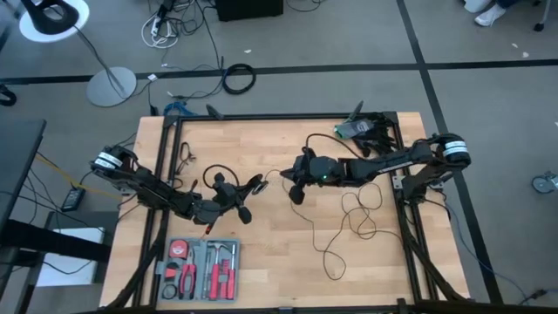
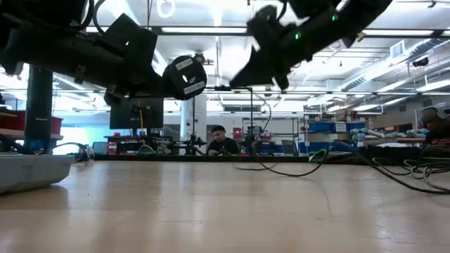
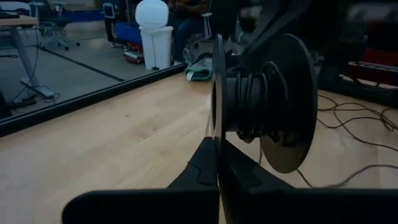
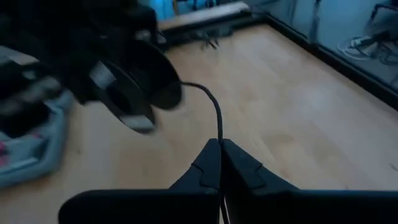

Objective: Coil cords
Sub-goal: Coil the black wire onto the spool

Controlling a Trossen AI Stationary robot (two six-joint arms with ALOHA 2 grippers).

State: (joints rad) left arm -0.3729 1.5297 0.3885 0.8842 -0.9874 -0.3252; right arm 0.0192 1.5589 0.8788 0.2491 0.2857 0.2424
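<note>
High view: both arms meet over the middle of the wooden surface point(image 1: 279, 262), lifted above it.
Left pincer point(image 1: 228, 199): clenched on the edge of a round black spool point(image 3: 261, 106), which it holds up in the air; some turns of cord sit already on the spool's core.
Right pincer point(image 4: 219, 163): clenched on the thin black cord point(image 4: 214, 115), just beside the spool, with a short piece of cord running from its tips to the spool.
Rest of cord: it trails behind the right pincer and lies in loose loops on the surface point(image 1: 349, 222), well apart from the spool.
Risk, slipping: the cord is thin, so it may slide out of the closed tips when pulled.
Risk, tangle: I think the loose loops can knot when they are dragged.
Risk, spool: a hard pull could turn it out of the left pincer's edge grip.
Risk, collision: the two pincers are very near.
</note>
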